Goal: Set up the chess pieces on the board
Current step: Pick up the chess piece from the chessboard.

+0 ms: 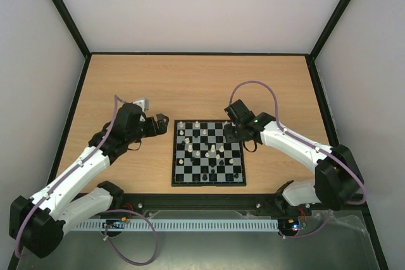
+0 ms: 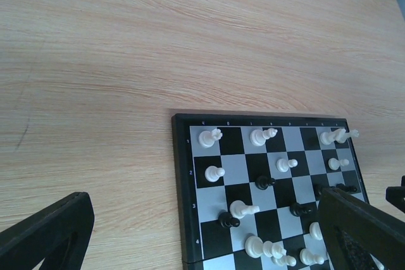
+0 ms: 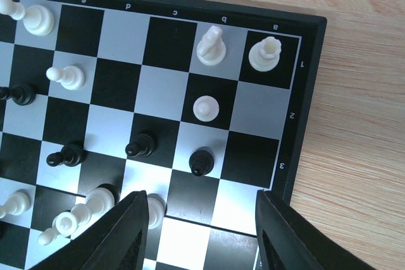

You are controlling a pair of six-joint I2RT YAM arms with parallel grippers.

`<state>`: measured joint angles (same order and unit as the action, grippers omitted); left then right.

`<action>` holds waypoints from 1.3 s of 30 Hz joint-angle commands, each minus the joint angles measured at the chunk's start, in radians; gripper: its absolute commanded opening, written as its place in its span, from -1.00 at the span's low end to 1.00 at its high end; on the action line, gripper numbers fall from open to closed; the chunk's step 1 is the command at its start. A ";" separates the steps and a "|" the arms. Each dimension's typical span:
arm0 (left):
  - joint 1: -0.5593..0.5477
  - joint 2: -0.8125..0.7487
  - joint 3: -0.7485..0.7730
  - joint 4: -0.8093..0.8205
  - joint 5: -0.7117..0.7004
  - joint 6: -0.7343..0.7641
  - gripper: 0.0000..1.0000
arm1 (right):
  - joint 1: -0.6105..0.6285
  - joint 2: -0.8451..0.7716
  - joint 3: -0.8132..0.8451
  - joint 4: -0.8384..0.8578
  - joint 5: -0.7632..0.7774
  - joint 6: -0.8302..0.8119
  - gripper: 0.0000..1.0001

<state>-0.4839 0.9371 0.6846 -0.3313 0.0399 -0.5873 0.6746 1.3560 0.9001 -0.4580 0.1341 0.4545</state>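
Across the small black-and-pale chequered board, centred on a light wooden table, tiny cream-white and black chess pieces stand mostly scattered, and few occupy back ranks. The left gripper hangs released beside the board's left edge. The right gripper gapes empty over its right corner.

The desk is light brown wood with wavy lines in it. A thin black edge runs around it. Plain white walls stand at the back and on both sides. At the near side lies a long white strip with many little slots. Below it is a grey metal sheet. A small dark mark shows on the wood.
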 commanded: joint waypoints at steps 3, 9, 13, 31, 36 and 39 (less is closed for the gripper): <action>-0.004 -0.004 -0.025 0.000 -0.021 0.007 0.99 | 0.009 0.034 -0.018 -0.034 0.021 0.000 -0.12; -0.004 0.000 -0.044 0.017 -0.011 -0.004 0.99 | 0.010 0.058 -0.023 -0.018 0.016 -0.002 -0.18; -0.004 0.010 -0.048 0.023 -0.012 -0.003 0.99 | 0.011 0.075 -0.021 -0.010 0.010 -0.007 -0.28; -0.004 0.032 -0.055 0.031 -0.023 0.003 0.99 | 0.011 0.150 -0.003 0.003 -0.012 -0.016 -0.49; -0.004 0.032 -0.057 0.032 -0.022 0.007 0.99 | 0.012 0.172 0.010 0.005 -0.010 -0.017 -0.49; -0.004 0.032 -0.058 0.031 -0.023 0.008 0.99 | 0.012 0.183 0.017 0.006 -0.008 -0.017 -0.49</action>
<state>-0.4839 0.9649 0.6395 -0.3054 0.0250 -0.5873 0.6811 1.5208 0.8894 -0.4362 0.1261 0.4480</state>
